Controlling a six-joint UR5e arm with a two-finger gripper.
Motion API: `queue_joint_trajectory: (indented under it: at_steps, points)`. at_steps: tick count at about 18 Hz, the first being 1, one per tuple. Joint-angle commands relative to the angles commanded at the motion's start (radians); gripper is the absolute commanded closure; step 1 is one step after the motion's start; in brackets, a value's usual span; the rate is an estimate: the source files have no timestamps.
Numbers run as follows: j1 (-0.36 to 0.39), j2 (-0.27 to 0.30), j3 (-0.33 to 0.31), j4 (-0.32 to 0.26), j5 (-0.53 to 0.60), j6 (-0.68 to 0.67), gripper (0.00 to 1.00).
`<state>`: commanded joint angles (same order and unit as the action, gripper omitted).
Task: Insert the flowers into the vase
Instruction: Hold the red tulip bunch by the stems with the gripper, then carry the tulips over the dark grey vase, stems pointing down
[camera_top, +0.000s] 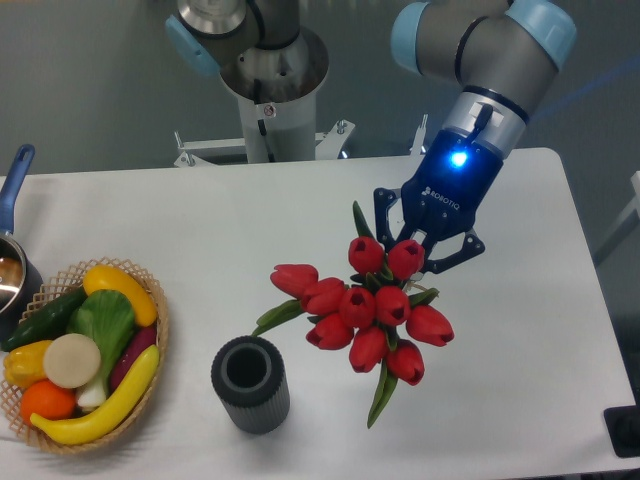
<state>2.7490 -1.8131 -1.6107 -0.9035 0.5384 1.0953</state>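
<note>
The flowers (366, 312), a bunch of red tulip buds with green leaves, hang in the air right of the table's centre. My gripper (410, 258) comes down from the upper right and is shut on the flowers at the top of the bunch; the stems under the buds are hidden. The vase (250, 383), a dark grey ribbed cylinder with a round opening, stands upright near the front edge. It lies to the lower left of the bunch, apart from it, and nothing is in its opening.
A wicker basket (155, 300) full of fruit and vegetables sits at the front left. A blue-handled pot (14, 190) shows at the left edge. The arm's base (272, 75) stands behind the table. A black object (623, 432) is at the lower right corner.
</note>
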Motion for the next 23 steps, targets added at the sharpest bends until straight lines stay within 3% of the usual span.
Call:
queue_joint_trajectory:
  at_steps: [2,6,13,23]
  points:
    - [-0.006,-0.008,0.006,0.018,-0.012,0.003,0.78]
    - [-0.026,-0.041,0.003,0.103,-0.196,0.009,0.78]
    - [-0.064,-0.083,-0.002,0.115,-0.412,0.078,0.78]
    - [-0.164,-0.14,0.012,0.115,-0.46,0.143,0.78]
